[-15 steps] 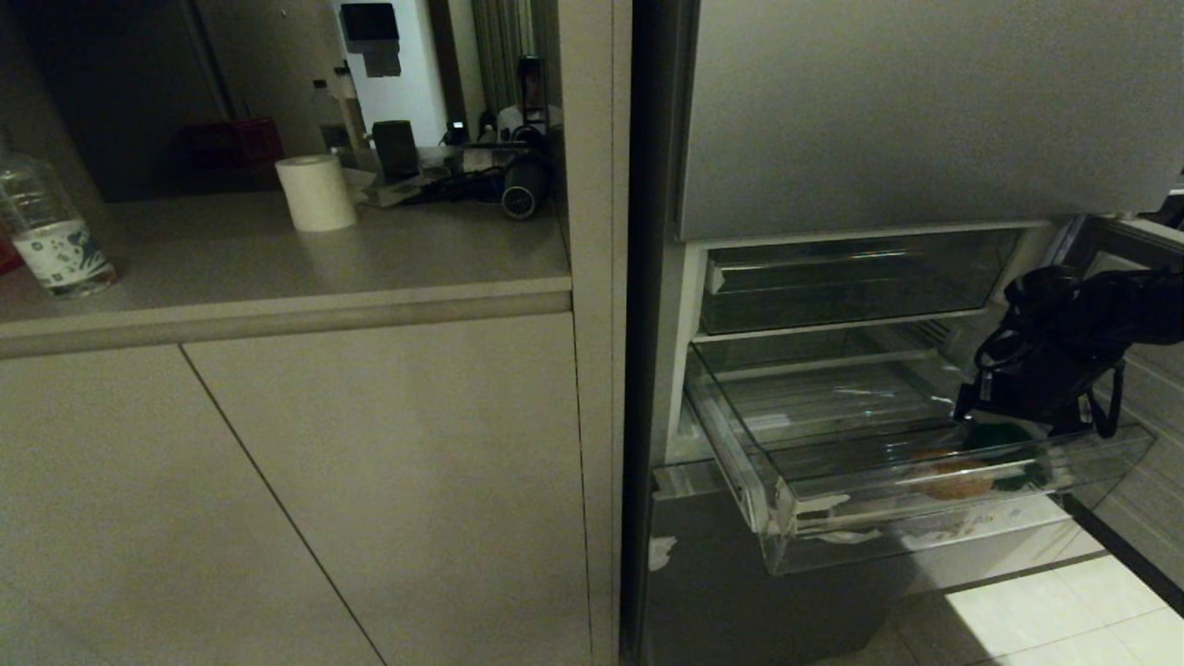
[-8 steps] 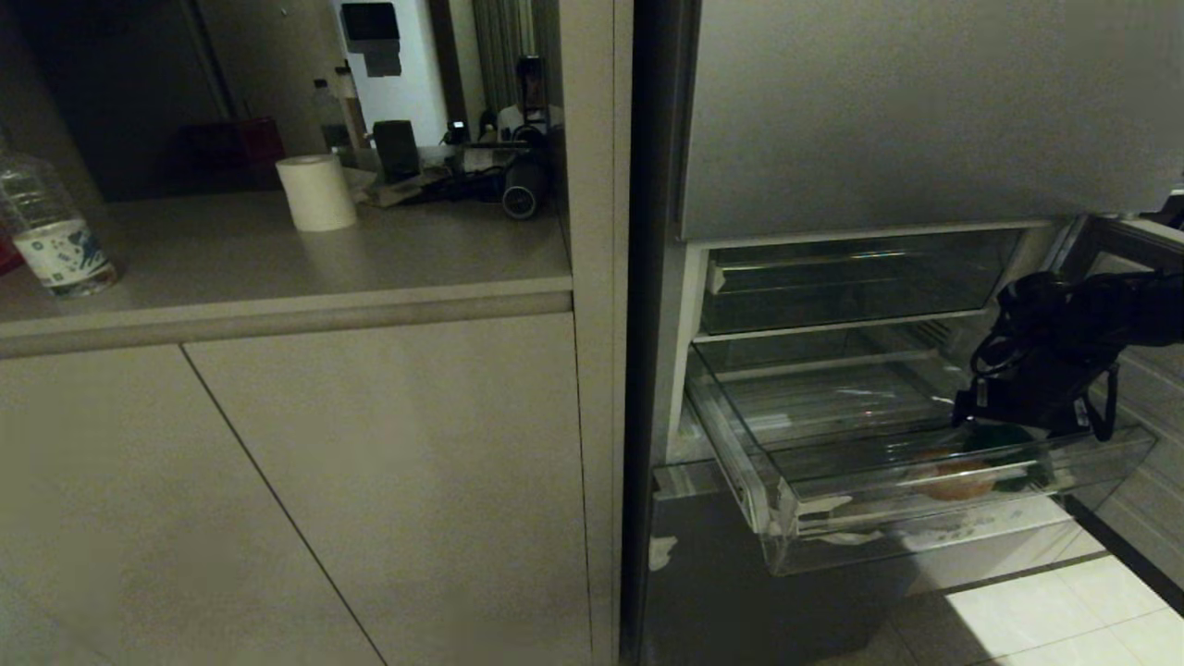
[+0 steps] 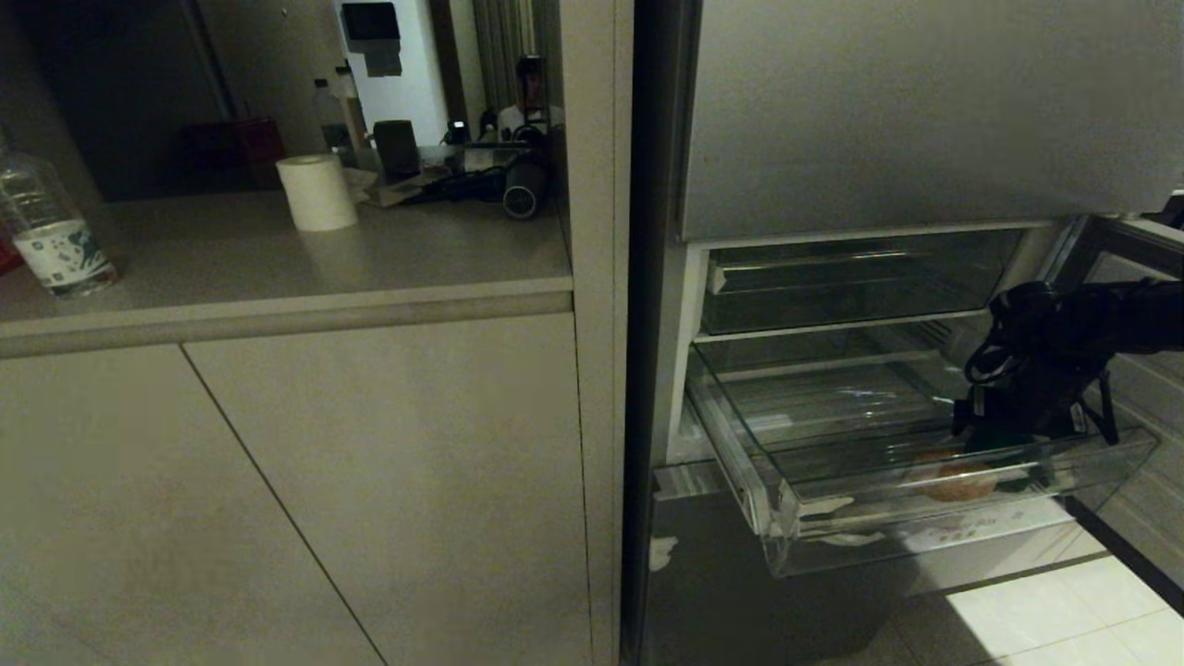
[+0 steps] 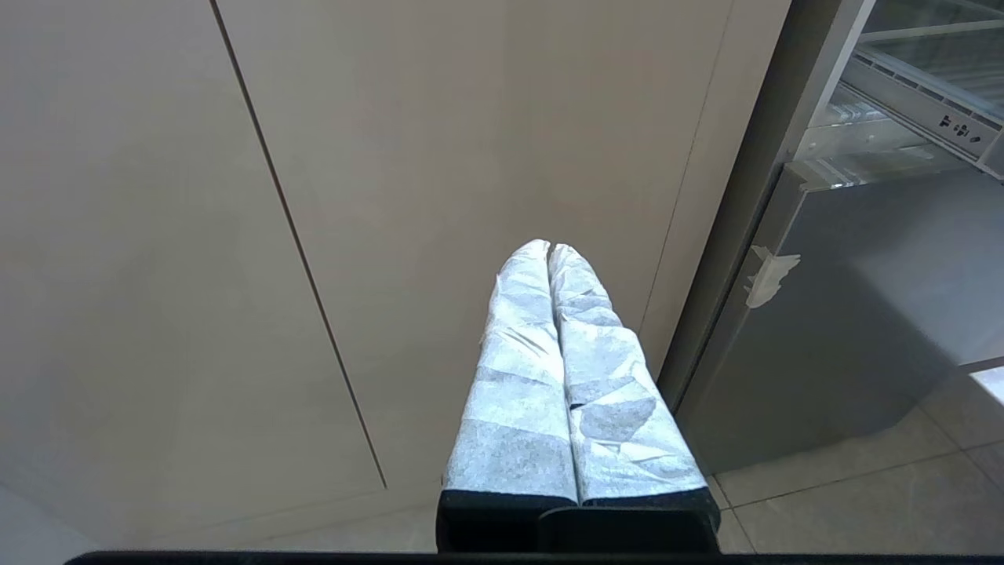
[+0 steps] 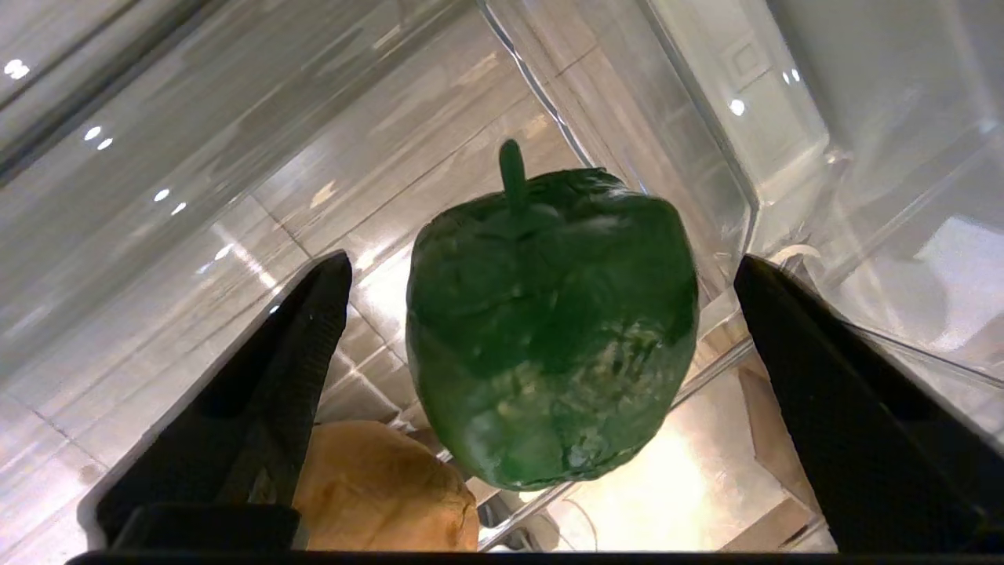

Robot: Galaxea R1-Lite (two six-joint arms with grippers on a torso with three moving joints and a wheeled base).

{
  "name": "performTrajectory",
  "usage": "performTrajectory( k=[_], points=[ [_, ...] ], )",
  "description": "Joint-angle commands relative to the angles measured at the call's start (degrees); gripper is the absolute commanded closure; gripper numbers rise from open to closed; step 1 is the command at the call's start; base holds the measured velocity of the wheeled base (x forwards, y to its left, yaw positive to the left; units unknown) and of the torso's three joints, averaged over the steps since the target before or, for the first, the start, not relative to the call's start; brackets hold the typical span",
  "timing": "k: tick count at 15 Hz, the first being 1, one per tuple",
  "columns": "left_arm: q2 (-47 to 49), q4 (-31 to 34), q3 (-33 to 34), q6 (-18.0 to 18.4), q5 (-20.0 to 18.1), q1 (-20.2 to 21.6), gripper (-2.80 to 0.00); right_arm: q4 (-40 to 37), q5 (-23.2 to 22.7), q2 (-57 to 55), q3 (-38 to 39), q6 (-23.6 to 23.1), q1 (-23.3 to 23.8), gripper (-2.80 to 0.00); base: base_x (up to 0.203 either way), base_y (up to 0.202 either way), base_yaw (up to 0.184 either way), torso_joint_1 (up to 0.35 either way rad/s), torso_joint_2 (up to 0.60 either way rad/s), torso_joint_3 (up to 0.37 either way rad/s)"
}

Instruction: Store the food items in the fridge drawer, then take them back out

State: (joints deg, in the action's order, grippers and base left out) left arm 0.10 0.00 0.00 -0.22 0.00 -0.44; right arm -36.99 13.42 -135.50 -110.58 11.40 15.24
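The right end effector reaches down into the wide clear plastic fridge drawer. Its two black fingers stand wide apart, one on each side of the shiny dark-green pepper with a short stem. A gap shows between each finger and the pepper. A flat orange-brown round food piece lies just beside the pepper, on the ribbed drawer floor. The drawer is pulled out from the grey fridge. The left end effector, wrapped in white, has its fingers pressed together and points at the beige cupboard door. A white paper roll and a clear water bottle stand on the bench.
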Motion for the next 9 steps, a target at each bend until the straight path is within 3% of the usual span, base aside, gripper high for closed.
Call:
performTrajectory(
  k=[1, 9],
  points=[
    [0.08, 0.0, 0.0, -0.04, 0.0, 0.0, 0.0, -0.19, 0.11, -0.47, 0.01, 0.11, 0.23, 0.0, 0.0, 0.0, 0.0, 0.0, 0.0, 0.0],
    [0.08, 0.0, 0.0, -0.04, 0.0, 0.0, 0.0, 10.13, -0.32, -0.38, 0.01, -0.82, -0.29, 0.0, 0.0, 0.0, 0.0, 0.0, 0.0, 0.0]
  ],
)
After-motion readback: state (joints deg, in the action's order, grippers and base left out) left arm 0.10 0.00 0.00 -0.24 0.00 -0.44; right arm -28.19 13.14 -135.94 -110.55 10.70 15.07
